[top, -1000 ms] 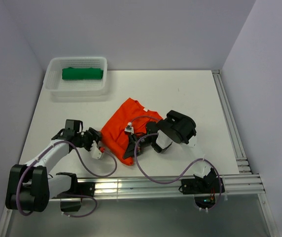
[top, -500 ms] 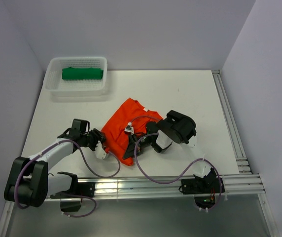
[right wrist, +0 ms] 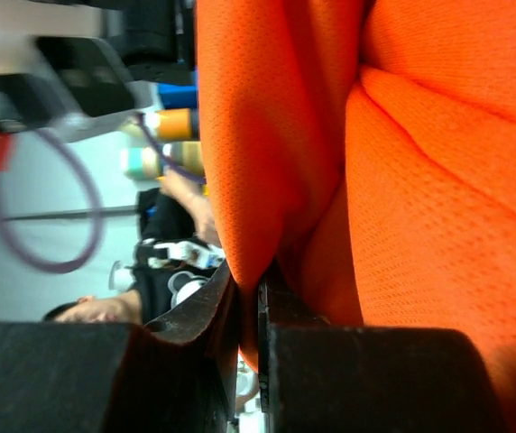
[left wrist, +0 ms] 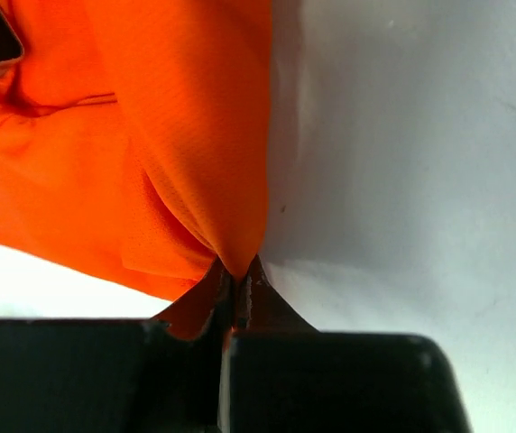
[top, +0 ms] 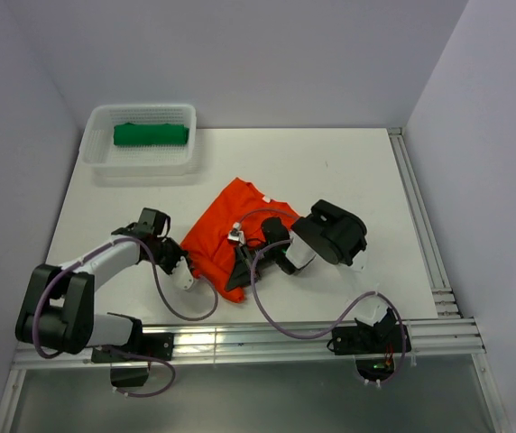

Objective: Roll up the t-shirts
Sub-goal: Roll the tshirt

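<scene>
Pinching the orange t-shirt toward the near edge of the table, left gripper and right gripper each press fingers together on its cloth; the green t-shirt lies rolled in the far-left mesh basket; both should pull evenly, keeping cloth taut before rolling

1. A plain white bench with a smooth, matte top.
2. An orange-red t-shirt lies bunched and creased on the bench, a little left of the middle.
3. A white mesh basket rests on the bench well behind the t-shirt and to its left.
4. A metal rail runs along the bench edge in front of the t-shirt.
5. A second rail lines the edge well to its right.
</scene>
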`<action>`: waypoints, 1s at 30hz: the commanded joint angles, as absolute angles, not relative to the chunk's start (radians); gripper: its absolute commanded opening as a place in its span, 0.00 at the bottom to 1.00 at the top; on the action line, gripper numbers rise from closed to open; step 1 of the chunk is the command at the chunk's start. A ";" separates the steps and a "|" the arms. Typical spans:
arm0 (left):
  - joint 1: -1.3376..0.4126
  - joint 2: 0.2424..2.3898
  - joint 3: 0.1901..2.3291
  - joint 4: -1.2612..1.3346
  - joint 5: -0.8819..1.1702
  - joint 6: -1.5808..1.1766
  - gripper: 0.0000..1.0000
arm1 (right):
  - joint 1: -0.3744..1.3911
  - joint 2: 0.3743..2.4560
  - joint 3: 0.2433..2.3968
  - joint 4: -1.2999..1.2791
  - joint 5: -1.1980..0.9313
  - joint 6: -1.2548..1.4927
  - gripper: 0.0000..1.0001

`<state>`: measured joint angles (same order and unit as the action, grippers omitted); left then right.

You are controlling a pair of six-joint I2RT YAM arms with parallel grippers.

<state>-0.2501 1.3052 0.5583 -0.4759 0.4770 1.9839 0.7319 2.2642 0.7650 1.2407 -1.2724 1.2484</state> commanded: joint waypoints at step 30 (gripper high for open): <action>-0.287 1.854 1.207 -1.322 0.457 1.974 0.00 | 0.841 1.212 0.715 -0.127 -0.058 0.292 0.77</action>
<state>-0.2810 1.7889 1.1374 -1.1831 0.4316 1.9762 0.7109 1.2957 0.7265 -0.0582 -0.4431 0.3656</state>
